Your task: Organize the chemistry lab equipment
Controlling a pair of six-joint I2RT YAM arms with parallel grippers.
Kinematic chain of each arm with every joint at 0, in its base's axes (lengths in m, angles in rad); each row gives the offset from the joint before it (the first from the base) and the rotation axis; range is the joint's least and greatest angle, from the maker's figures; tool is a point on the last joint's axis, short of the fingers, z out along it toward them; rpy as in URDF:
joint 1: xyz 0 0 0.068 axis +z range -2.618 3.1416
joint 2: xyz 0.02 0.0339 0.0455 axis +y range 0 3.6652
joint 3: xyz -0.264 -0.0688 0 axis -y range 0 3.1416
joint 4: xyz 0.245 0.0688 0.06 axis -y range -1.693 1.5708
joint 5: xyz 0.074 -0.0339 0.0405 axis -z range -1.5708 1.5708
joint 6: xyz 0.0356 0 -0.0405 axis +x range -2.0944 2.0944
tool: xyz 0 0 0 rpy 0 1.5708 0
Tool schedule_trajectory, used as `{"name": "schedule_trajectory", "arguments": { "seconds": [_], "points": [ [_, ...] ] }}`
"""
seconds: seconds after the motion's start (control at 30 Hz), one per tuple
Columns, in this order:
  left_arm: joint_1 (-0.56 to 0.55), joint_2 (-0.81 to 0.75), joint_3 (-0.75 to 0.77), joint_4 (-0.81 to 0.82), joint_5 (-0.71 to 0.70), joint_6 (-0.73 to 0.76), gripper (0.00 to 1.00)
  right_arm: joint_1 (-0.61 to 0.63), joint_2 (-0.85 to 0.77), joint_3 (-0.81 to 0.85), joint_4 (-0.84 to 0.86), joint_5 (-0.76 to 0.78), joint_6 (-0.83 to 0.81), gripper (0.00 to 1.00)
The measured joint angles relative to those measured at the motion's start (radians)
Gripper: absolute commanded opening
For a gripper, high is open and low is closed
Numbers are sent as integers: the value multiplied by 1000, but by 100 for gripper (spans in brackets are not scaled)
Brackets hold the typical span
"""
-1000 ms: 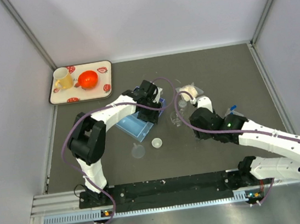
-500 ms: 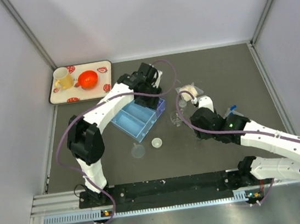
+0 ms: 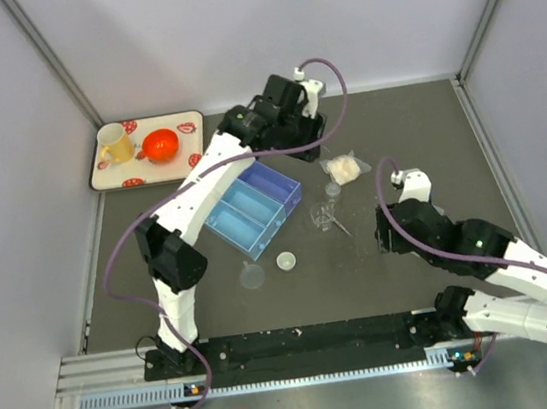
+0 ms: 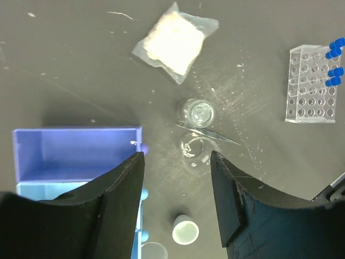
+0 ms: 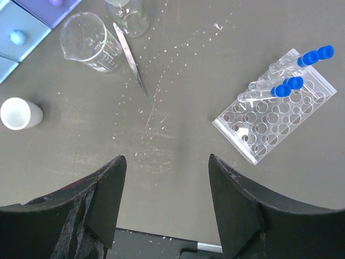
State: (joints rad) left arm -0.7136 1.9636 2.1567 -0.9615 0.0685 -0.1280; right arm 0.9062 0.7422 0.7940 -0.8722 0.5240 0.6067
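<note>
Tray [image 3: 100, 175]: back left corner, bearing a yellow mug [image 3: 114, 145] and an orange bowl [image 3: 160, 144].
Blue box [image 3: 254, 207]: divided into compartments, just left of centre.
Funnel [image 3: 252, 276]: on the table in front of the box, with a small white cup [image 3: 286, 261] near it.
Left gripper [image 4: 177, 156]: fingers parted, empty, raised over the box's edge and the beakers.
Beakers [image 4: 197, 111]: two, clear, upright, a thin rod [image 4: 207, 134] lying by them.
Bag [image 4: 175, 38]: flat behind the beakers.
Rack [image 5: 269, 124]: right of the beakers, blue-capped tubes [image 5: 285, 86] standing upright in it.
Right gripper [image 5: 164, 162]: spread apart, grasping nothing, above table between rod and rack.
</note>
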Motion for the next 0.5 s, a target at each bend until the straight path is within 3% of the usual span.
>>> {"name": "schedule_trajectory", "arguments": {
  "seconds": [0.17,0.33,0.5],
  "points": [
    [-43,117,26,16,25,-9,65,1,-42,49,-50,17,21,68],
    [-87,246,42,20,26,-20,80,1,-31,60,-74,40,43,77],
    [-118,307,42,27,23,-28,87,1,-21,60,-83,56,53,78]
  ]
}}
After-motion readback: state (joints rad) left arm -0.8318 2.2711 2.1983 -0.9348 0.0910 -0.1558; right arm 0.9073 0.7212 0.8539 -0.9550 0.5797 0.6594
